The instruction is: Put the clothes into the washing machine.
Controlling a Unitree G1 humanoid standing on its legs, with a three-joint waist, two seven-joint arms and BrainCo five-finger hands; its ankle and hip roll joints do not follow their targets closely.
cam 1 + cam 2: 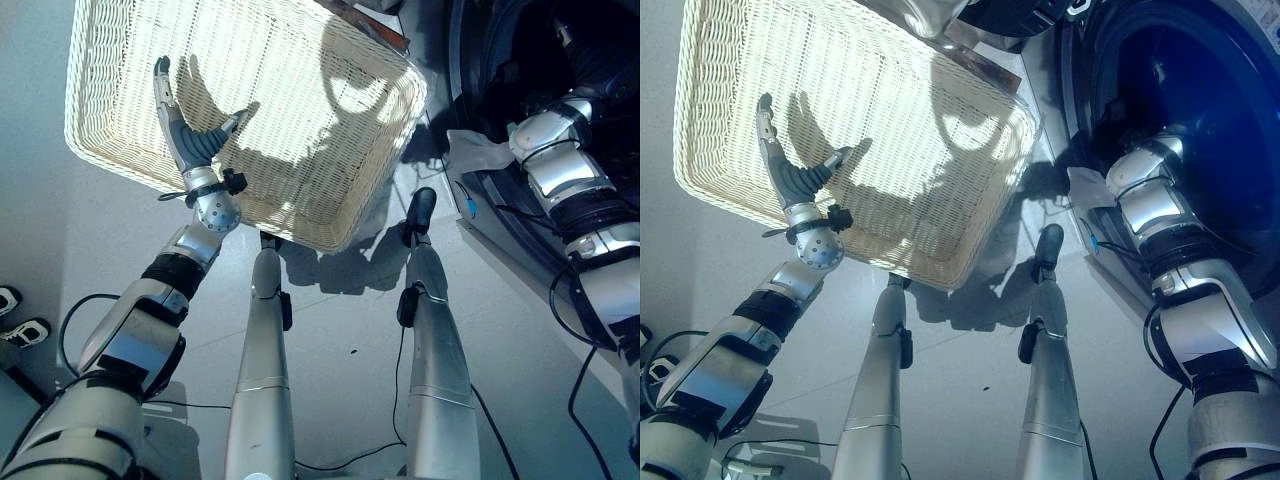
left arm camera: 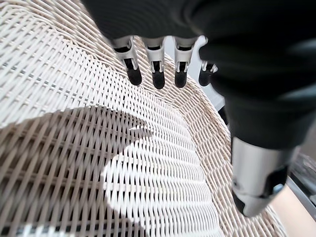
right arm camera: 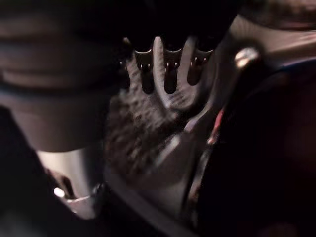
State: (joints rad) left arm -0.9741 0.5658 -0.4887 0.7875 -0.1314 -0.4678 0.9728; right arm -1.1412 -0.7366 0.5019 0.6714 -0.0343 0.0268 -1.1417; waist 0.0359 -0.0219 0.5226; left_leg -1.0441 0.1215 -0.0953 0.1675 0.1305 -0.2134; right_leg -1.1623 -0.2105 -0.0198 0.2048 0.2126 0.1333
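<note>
Fingers straight on left hand (image 1: 190,140) over bare basket (image 1: 120,60); right hand (image 3: 165,74) deep in washing machine (image 1: 1200,90), its fingers straight above dark, limp cloth (image 3: 136,133); pinch a fold.

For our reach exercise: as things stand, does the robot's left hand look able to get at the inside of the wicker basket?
Probably yes. The left hand hangs open right over the wicker basket, fingers straight, with nothing between it and the woven bottom.

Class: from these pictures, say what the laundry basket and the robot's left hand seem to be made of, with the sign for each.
Basket: pale woven wicker or rattan-like strands, matte, possibly plastic; the wrist view shows the crossing weave.
Left hand: silvery fingers, probably metal or metallic-finished plastic, with dark tips and a dark ribbed, rubbery-looking cover.
</note>
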